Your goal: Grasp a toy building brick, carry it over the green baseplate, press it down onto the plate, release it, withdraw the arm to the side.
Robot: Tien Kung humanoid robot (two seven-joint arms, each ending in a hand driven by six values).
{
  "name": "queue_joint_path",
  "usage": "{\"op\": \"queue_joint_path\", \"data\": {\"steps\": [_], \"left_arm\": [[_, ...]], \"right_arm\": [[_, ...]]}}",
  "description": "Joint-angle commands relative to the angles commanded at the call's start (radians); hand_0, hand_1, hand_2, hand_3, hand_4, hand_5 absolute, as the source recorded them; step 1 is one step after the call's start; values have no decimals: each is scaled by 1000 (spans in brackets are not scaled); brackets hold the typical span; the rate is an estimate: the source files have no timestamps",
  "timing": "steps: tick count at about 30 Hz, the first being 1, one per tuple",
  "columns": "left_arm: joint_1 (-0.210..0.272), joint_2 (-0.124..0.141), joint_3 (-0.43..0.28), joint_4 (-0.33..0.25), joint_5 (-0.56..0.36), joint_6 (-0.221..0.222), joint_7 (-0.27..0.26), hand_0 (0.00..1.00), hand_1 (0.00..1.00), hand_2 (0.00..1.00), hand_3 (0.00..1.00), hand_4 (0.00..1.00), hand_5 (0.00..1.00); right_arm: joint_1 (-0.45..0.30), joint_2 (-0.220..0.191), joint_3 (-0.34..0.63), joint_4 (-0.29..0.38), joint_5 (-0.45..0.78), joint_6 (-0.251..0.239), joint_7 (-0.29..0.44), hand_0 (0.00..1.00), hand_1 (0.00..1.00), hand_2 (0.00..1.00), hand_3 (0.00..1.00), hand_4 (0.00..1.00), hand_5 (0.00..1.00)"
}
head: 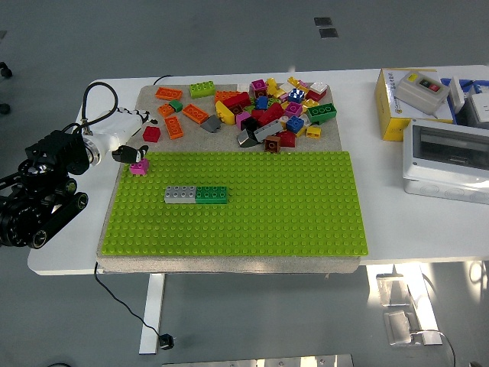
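The green baseplate (290, 206) lies on a tan mat, with a grey brick (179, 194) and a green brick (212, 194) pressed on end to end. A pink brick (139, 166) sits at the plate's far left corner. My left hand (130, 143), white with dark fingertips, hovers at the mat's left edge between that pink brick and a loose red brick (152, 134). Its fingers are spread and hold nothing. A pile of loose bricks (271, 107) covers the mat behind the plate. The right arm is out of the picture.
Several orange bricks (183, 113) lie just right of the hand on the mat (150, 98). A yellow box with a switch (409, 103) and a white enclosure (447, 157) stand at the right. A black cable (95, 95) loops above the left wrist.
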State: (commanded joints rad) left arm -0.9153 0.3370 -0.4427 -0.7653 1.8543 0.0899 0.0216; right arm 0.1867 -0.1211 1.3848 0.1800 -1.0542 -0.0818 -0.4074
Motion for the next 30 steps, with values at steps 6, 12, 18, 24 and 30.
{"op": "queue_joint_path", "data": {"steps": [6, 12, 18, 24, 30], "left_arm": [[-1, 1, 6, -1, 0, -2, 1, 998, 966, 996, 891, 555, 174], [0, 5, 10, 0, 2, -8, 3, 998, 968, 998, 891, 556, 177], [6, 4, 10, 12, -6, -13, 4, 998, 970, 998, 891, 551, 175], [16, 4, 0, 22, -8, -16, 5, 998, 971, 998, 889, 548, 171], [19, 1, -1, 34, -14, -19, 6, 998, 972, 998, 889, 544, 169]], "right_arm": [[-1, 1, 6, 0, -11, 3, -5, 645, 565, 644, 774, 415, 998], [-1, 1, 6, 0, -16, 4, -9, 645, 568, 644, 774, 412, 998], [-2, -2, 2, 0, -20, 6, -12, 646, 570, 644, 773, 410, 998], [2, -10, -3, 0, -30, 10, -15, 646, 570, 643, 774, 410, 998], [9, -15, -8, 0, -35, 11, -14, 645, 569, 640, 774, 409, 998]]}}
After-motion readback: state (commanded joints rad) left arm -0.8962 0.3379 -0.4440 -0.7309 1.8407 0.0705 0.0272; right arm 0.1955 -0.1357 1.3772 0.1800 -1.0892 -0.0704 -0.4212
